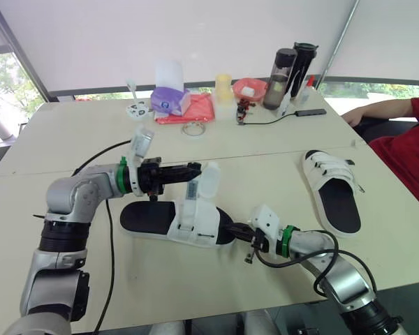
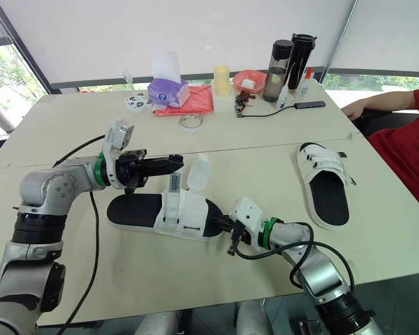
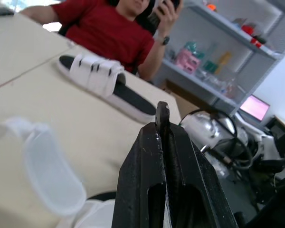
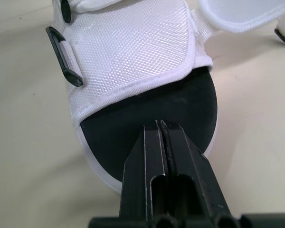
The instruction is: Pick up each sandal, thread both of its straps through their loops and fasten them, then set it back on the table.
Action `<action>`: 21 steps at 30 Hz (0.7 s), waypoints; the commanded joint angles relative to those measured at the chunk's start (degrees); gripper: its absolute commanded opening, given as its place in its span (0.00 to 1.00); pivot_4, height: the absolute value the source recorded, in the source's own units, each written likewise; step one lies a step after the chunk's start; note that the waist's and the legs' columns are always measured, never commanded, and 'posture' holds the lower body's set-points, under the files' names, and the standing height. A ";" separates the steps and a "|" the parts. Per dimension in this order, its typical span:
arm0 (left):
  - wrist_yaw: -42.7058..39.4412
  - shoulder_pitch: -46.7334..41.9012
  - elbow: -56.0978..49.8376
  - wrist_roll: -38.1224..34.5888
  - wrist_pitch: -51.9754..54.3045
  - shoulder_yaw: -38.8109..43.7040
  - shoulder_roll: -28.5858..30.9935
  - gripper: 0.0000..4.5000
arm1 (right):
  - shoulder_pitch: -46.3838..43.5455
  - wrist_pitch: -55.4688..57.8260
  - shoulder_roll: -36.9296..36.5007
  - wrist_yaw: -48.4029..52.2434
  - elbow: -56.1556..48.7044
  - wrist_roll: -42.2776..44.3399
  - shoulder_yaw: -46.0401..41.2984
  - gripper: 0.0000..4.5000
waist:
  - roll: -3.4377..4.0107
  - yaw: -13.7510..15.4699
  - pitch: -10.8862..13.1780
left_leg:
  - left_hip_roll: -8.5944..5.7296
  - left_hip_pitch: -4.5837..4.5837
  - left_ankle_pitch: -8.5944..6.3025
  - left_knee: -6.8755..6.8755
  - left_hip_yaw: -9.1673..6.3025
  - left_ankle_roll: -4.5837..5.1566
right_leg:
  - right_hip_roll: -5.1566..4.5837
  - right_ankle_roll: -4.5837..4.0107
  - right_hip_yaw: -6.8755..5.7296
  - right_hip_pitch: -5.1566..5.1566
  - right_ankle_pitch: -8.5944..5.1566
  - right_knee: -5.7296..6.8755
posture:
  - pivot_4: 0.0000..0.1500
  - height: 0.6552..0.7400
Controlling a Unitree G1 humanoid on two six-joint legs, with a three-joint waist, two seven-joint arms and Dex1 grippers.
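**Near sandal lies crosswise by the front edge**

The near sandal (image 1: 194, 225) lies lengthwise along the tabletop's (image 1: 265, 157) front edge, toe towards the robot's right, one strap (image 1: 209, 179) standing up. The right gripper (image 4: 160, 126), fingers pressed together, touches the toe end. The left gripper (image 1: 195, 169), closed on the strap's end, holds it up. The second sandal (image 1: 333, 188) lies near the right edge, toe pointing away. The cream tabletop carries bottles (image 1: 283, 68) along its far edge. A person (image 1: 412, 146) is cut off at the right.

Silver arms (image 1: 73, 195), green wrist rings (image 1: 123, 178), black cables (image 1: 110, 237).
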 commanded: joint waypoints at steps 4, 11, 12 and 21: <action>3.51 -0.15 -4.36 -4.65 1.56 3.17 -0.15 0.01 | 1.52 0.94 -0.42 0.07 1.52 -1.39 1.13 0.00 | 0.00 0.02 0.00 | -0.01 0.00 0.00 0.09 0.01 0.00 | 0.00 -0.02 0.00 0.03 -0.01 0.01 | 1.00 1.00; 6.59 -0.28 2.49 -1.72 -1.56 3.33 -0.70 0.01 | 1.60 0.86 -0.68 0.47 1.68 -1.61 1.26 0.00 | 0.00 0.09 0.00 | -0.03 -0.01 0.00 0.17 0.01 0.00 | 0.00 -0.16 0.00 0.08 -0.08 0.02 | 1.00 1.00; 6.98 -0.36 3.70 -1.10 -2.25 3.17 -0.78 0.01 | 1.68 0.84 -0.74 0.50 1.61 -1.62 1.24 0.00 | 0.00 0.10 0.00 | -0.03 -0.01 0.00 0.18 0.01 0.00 | 0.00 -0.16 0.00 0.08 -0.08 0.02 | 1.00 1.00; 3.82 -1.95 15.16 5.82 -9.23 -1.11 -1.68 0.01 | 1.56 0.64 -0.68 0.61 1.87 -1.81 1.49 0.00 | -0.01 0.13 0.00 | -0.05 -0.01 0.00 0.20 0.01 -0.01 | 0.00 -0.16 -0.01 0.09 -0.08 0.01 | 1.00 1.00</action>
